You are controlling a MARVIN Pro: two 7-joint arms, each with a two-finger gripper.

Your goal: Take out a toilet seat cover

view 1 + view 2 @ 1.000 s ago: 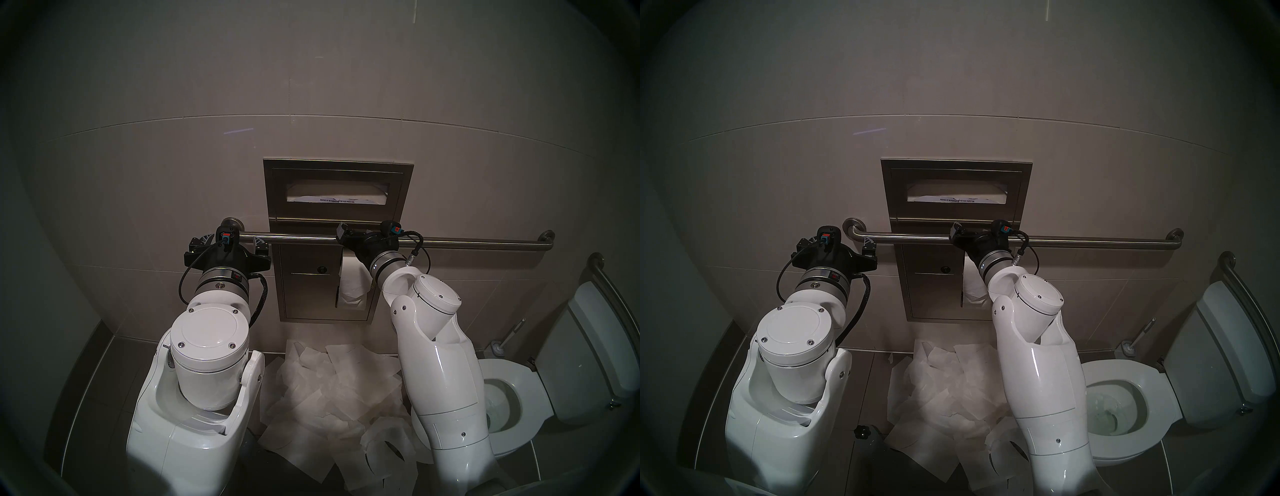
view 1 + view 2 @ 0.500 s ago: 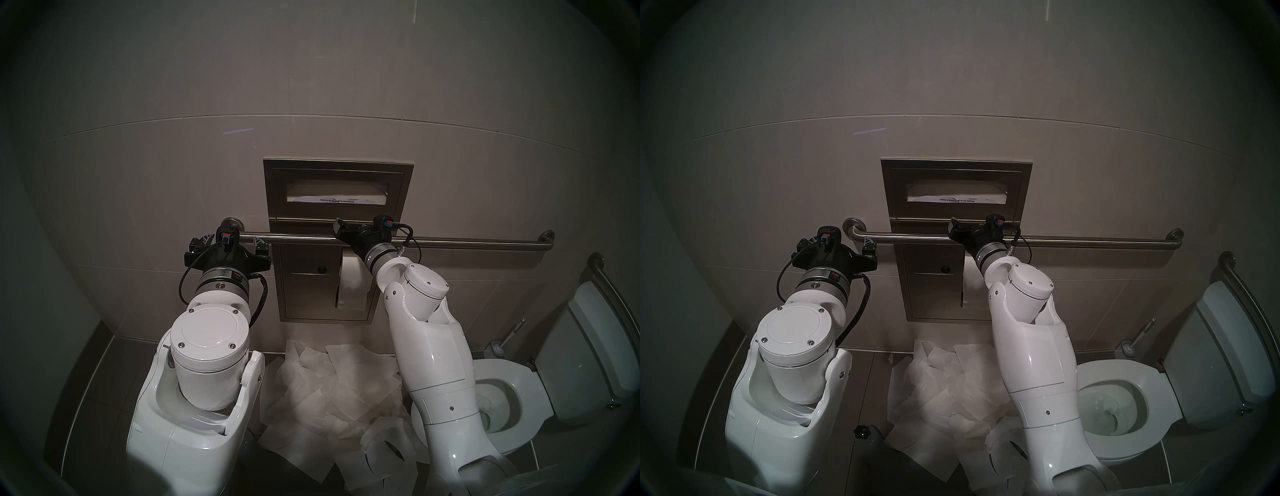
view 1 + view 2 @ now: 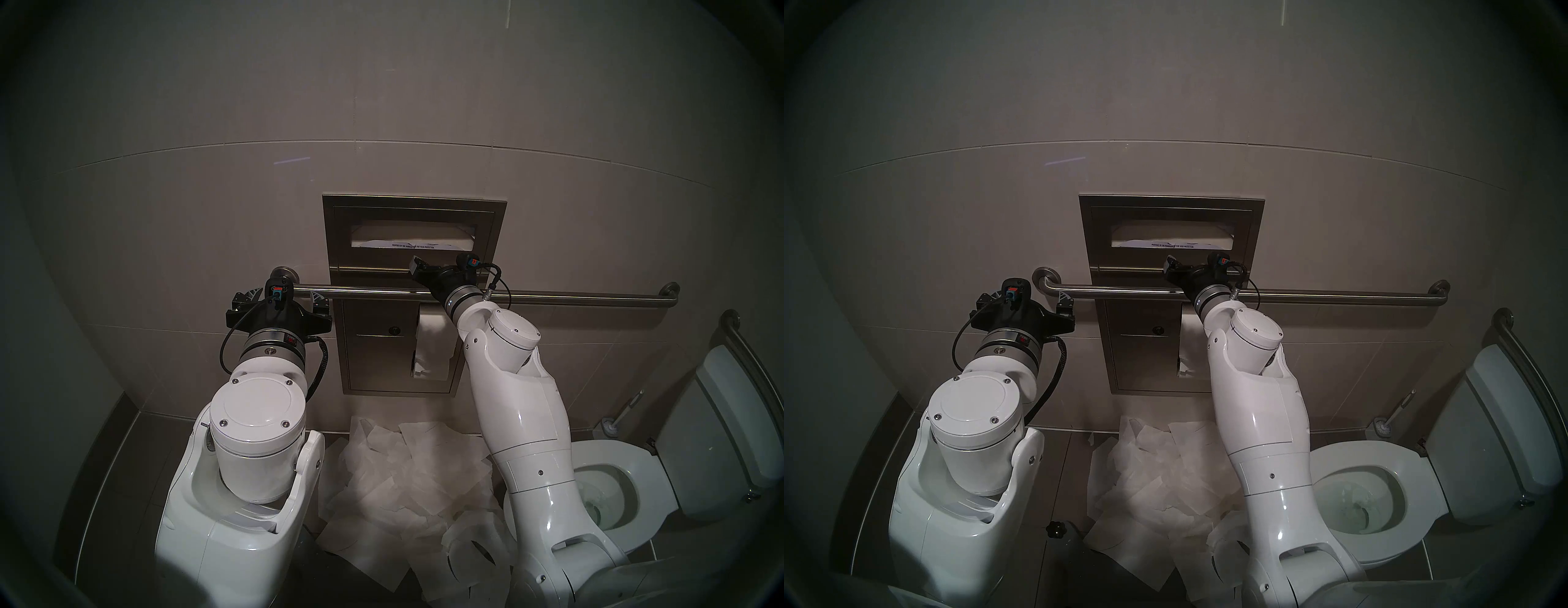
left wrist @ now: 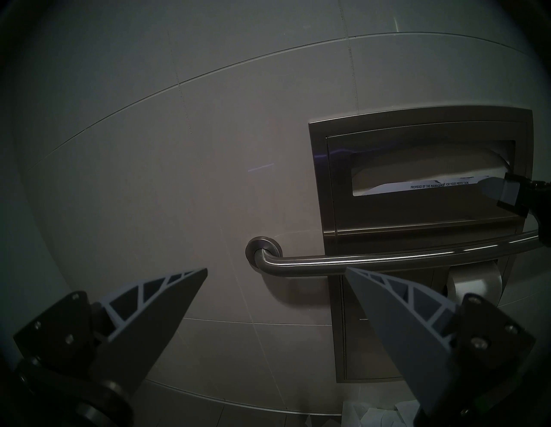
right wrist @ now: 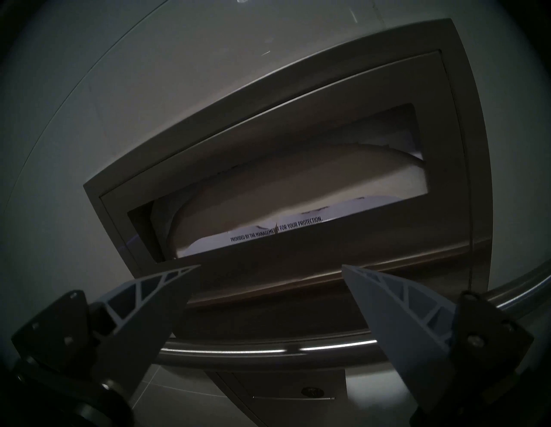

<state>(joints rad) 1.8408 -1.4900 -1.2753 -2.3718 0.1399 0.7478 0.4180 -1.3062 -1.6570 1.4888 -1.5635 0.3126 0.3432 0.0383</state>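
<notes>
Right gripper (image 5: 269, 267) fingers (image 5: 167, 286) spread wide, pinching nothing, tips just below the middle of the right wrist view, just below the dispenser (image 5: 301, 274) slot and above the grab bar (image 5: 268, 350). Whether the tips touch the steel face: cannot tell. In the head views, mostly hidden behind its own wrist; only one black finger mount visible, just below the middle of the slot's lower edge.

Left gripper (image 4: 277, 268) fingers (image 4: 387, 301) likewise spread and empty, low in the left wrist view, apart from the wall, the bar's curved end between them.

Toilet seat cover (image 5: 298, 190) inside the slot, centre of the right wrist view: a pale folded bulge, dim, edges cut off by the frame; printed strip along the bottom rim only partly legible.

Toilet paper roll (image 3: 432, 339) partly hidden by the right forearm. Loose sheets (image 3: 403, 475) heaped on the floor, bottom centre. Toilet (image 3: 628, 479) at lower right, cut by the arm.
</notes>
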